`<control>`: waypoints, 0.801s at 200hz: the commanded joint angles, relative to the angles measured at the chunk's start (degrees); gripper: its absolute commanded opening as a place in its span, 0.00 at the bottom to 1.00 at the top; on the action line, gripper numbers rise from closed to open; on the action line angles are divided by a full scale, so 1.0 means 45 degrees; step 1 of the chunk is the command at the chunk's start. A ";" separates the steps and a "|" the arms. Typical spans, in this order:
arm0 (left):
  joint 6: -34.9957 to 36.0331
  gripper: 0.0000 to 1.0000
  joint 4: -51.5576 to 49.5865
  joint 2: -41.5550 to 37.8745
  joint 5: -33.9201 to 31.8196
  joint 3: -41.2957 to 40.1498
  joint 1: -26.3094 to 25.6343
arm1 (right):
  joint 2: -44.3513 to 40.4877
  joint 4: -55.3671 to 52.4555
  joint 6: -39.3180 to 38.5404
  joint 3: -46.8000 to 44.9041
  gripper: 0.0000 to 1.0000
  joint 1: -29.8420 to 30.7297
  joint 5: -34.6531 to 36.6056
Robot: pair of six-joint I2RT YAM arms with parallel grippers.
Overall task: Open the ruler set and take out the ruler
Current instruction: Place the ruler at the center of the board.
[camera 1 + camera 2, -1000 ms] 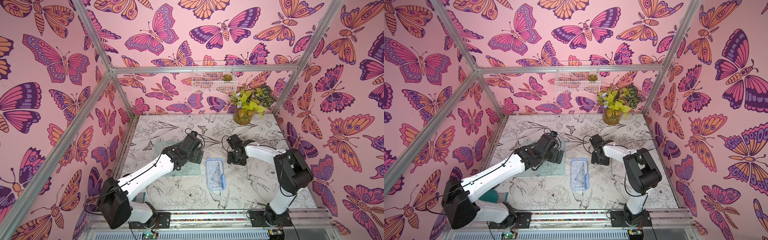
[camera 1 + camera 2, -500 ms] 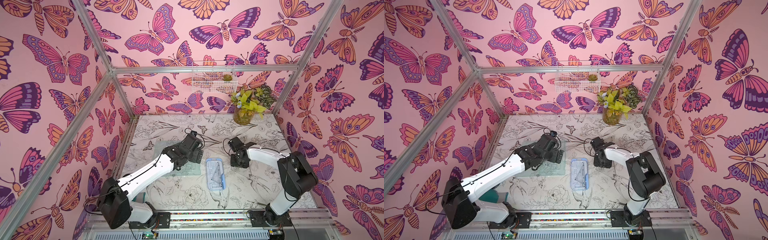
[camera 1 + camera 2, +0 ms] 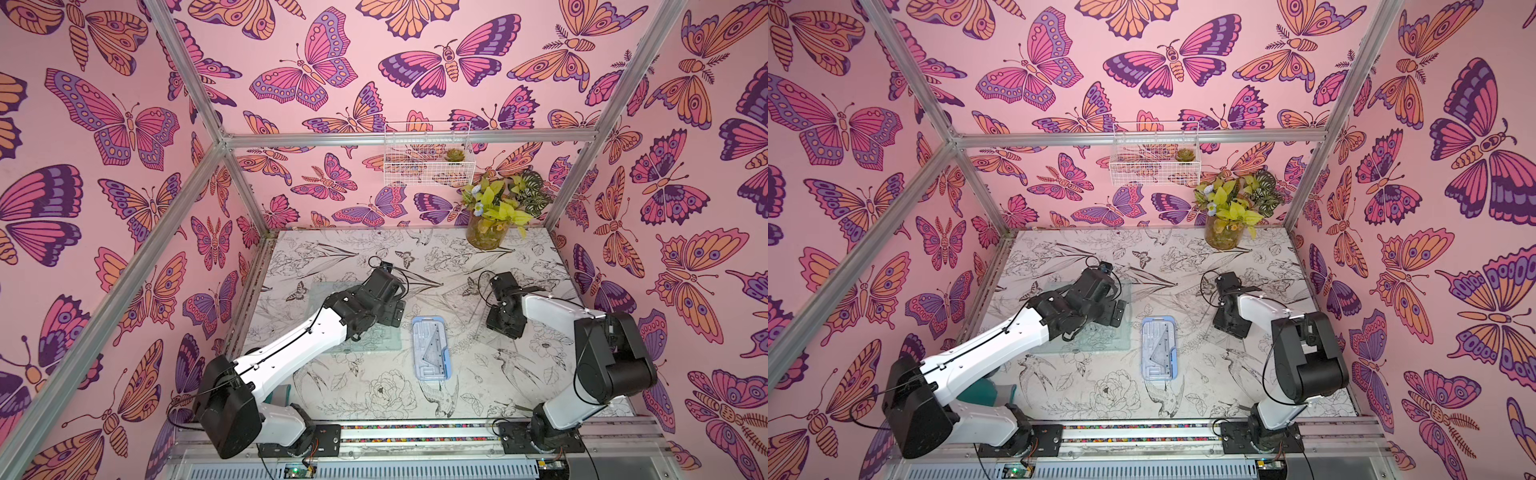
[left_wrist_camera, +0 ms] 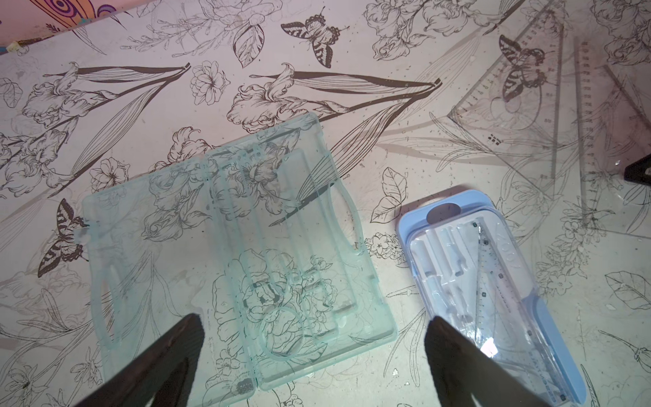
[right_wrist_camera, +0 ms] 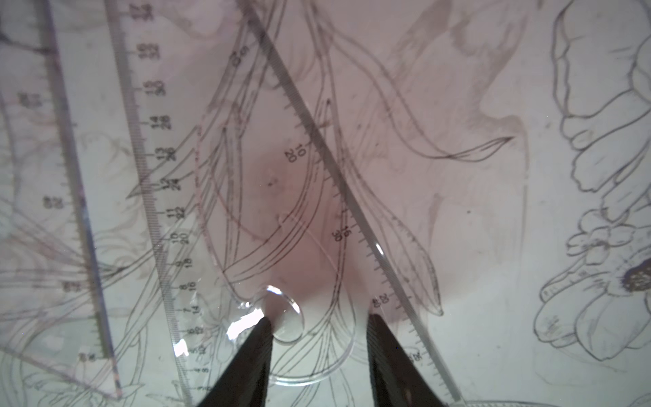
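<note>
Right wrist view has the right gripper [image 5: 320, 319] low over a clear set square [image 5: 246, 211] lying flat on the table [image 5: 493, 246]. Its jaws are apart but narrower than a second ago, with nothing pinched yet. Both top views show it has swung away from the blue case [image 3: 445, 362], so it seems to be after a ruler already taken out. The left wrist view shows the rest. The left gripper [image 4: 313, 319] hangs spread wide and empty over the green case [image 4: 229, 264], which lies open and bare. The blue case still holds a triangle ruler [image 4: 493, 275].
</note>
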 commanded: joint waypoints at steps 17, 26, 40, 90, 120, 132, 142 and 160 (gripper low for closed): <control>-0.0100 1.00 -0.0973 0.0269 -0.0374 0.0792 0.0047 | 0.0020 0.0270 -0.0145 0.0131 0.48 -0.0378 -0.0712; -0.0250 1.00 -0.1103 0.0378 -0.0236 0.0908 0.0137 | -0.0140 0.0274 -0.0160 0.0131 0.49 -0.0380 -0.0791; -0.0816 1.00 -0.1133 0.0506 0.0528 0.0957 0.0578 | -0.0560 0.0302 -0.0335 0.0160 0.51 -0.0378 -0.1268; -0.3441 1.00 -0.1721 0.0596 0.3720 0.1178 0.2374 | -0.3557 -0.1005 -0.1433 0.1374 0.67 0.0178 -0.3560; -0.3473 1.00 -0.2745 0.1180 0.4017 0.2137 0.2078 | -0.4028 -0.2469 -0.1845 0.1762 0.67 0.0305 -0.4517; -0.3359 1.00 -0.2793 0.1366 0.3953 0.2219 0.1781 | -0.4056 -0.2631 -0.2007 0.1632 0.65 0.0318 -0.5257; -0.3137 0.99 -0.2775 0.1545 0.3970 0.2189 0.1491 | -0.4082 -0.2639 -0.2073 0.1386 0.64 0.0324 -0.5773; -0.2441 0.98 -0.2559 0.1840 0.3349 0.1861 0.0578 | -0.4400 -0.2024 -0.2001 0.0477 0.61 0.0373 -0.6298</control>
